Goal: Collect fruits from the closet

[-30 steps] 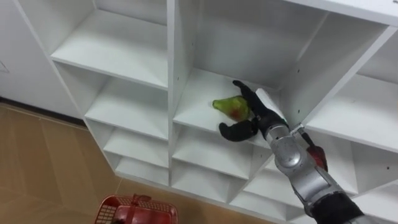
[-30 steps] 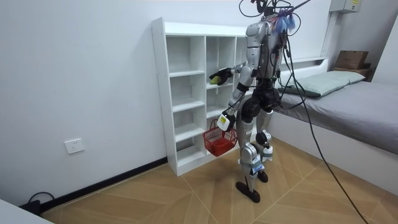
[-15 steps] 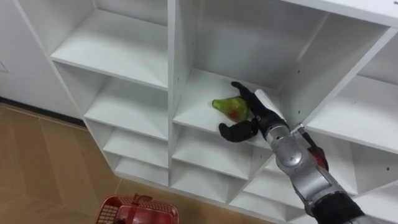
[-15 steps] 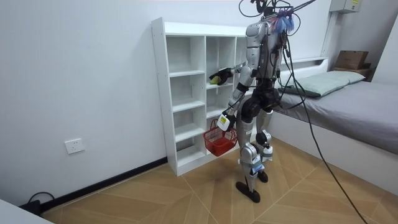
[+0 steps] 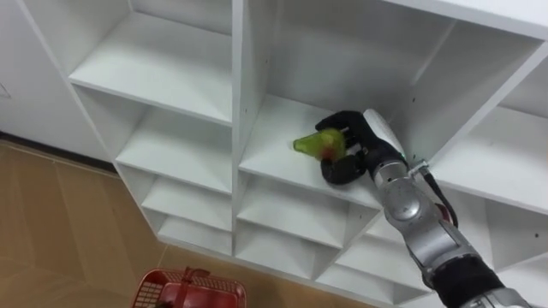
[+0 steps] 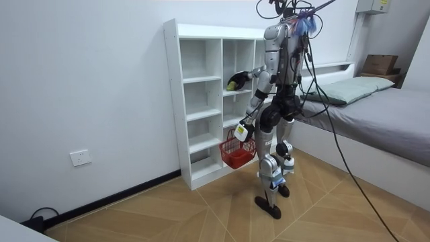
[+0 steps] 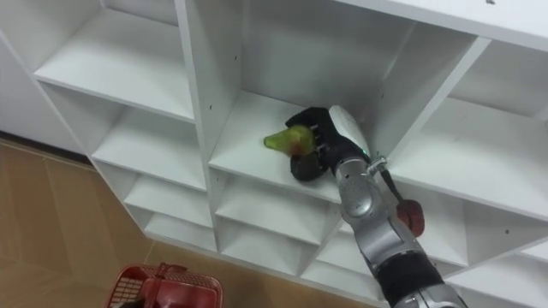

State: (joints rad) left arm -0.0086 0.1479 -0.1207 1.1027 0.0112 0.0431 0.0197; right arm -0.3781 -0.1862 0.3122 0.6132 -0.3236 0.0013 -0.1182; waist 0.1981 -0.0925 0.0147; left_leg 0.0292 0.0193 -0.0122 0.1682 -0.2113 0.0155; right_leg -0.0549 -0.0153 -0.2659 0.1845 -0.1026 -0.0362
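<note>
Pear [image 5: 310, 143] green, red-blushed (narrow end leftward), clasped by right hand [image 5: 356, 145].

Matt wht closet [image 5: 180, 81], smooth green fruit [image 5: 312, 143], red plast. basket [image 5: 184, 287], wood-grain floor [image 5: 51, 231]

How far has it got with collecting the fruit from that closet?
In hand: the right hand is curled round a green pear inside a closet compartment. Left: bring it out and drop it into the red basket hanging at the left hand. Done: unclear; I cannot tell what the basket already holds.
</note>
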